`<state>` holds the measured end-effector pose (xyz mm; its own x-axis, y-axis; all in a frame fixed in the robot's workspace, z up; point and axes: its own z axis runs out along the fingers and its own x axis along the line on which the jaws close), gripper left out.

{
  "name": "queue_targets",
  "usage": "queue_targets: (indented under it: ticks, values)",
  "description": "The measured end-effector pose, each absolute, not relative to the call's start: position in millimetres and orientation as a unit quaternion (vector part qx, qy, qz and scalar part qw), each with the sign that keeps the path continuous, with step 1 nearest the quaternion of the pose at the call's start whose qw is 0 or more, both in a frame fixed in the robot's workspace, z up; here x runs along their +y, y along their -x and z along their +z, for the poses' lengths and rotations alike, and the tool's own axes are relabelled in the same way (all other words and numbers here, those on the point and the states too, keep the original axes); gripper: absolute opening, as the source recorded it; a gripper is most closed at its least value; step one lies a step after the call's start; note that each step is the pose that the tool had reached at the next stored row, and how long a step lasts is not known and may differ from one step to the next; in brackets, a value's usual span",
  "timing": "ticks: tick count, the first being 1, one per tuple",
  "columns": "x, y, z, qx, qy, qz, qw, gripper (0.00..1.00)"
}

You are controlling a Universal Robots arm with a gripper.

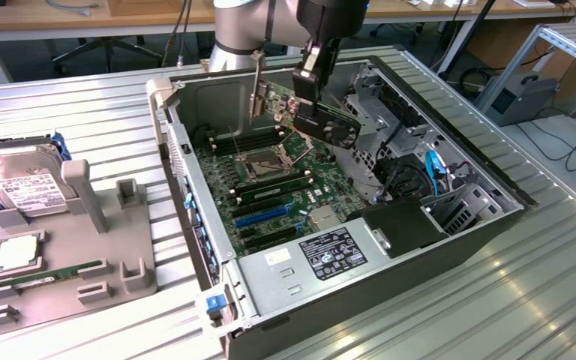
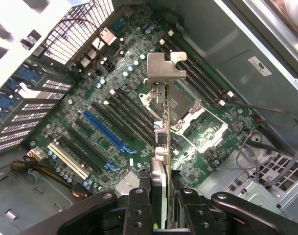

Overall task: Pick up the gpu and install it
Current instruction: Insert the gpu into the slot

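**Small flat black rectangular gpu point(image 1: 325, 121) aloft inside open grey computer case point(image 1: 418, 270)**

Hanging in mid-air over the green motherboard point(image 1: 268, 176), clear of its slots, toward the far end of the case. Tilted, round black fan point(image 1: 343, 133) on the face turned to the exterior view's right. Long silver metal end bracket point(image 1: 258, 82) roughly upright at the end toward the exterior view's left. From the wrist view, seen edge-on point(image 2: 161, 166), bracket point(image 2: 164, 71) and its bent tab at the far end.

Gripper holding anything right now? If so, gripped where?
Yes: the gripper holds the gpu over the open case. Its fingers pinch the card's two flat faces near one edge, clear of the silver bracket.
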<state>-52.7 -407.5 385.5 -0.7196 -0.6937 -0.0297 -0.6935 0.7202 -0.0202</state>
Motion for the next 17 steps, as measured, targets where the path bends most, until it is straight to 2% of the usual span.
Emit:
queue_targets:
  ticks: [17]
  values:
    - [-407.5, 52.7, 385.5, 0.915, 0.403, -0.003, 0.018, 0.27]
